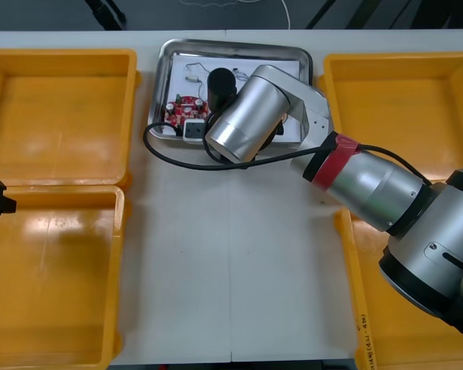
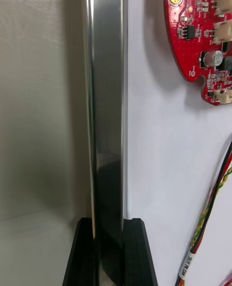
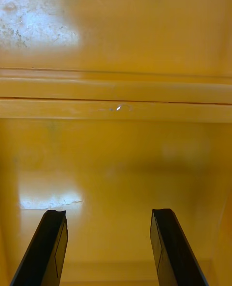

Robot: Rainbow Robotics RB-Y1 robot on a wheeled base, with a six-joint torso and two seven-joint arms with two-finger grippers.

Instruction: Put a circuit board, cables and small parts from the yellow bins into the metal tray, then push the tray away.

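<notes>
Right pincer [image 2: 110, 224]: closed on the rim of the metal tray [image 2: 106, 97], one finger on each side of it
Metal tray: at the far middle of the table [image 1: 231, 254], between the yellow bins [image 1: 62, 58]
Circuit board [image 2: 203, 39]: red, lying flat on the tray's white inside, near the held rim
Red and yellow cable [image 2: 212, 204]: in the tray, close to the board
Black cable [image 1: 170, 158]: loops from the right wrist back along the arm
Left pincer [image 3: 108, 212]: open, holding nothing, over the yellow bins on the left side
</notes>
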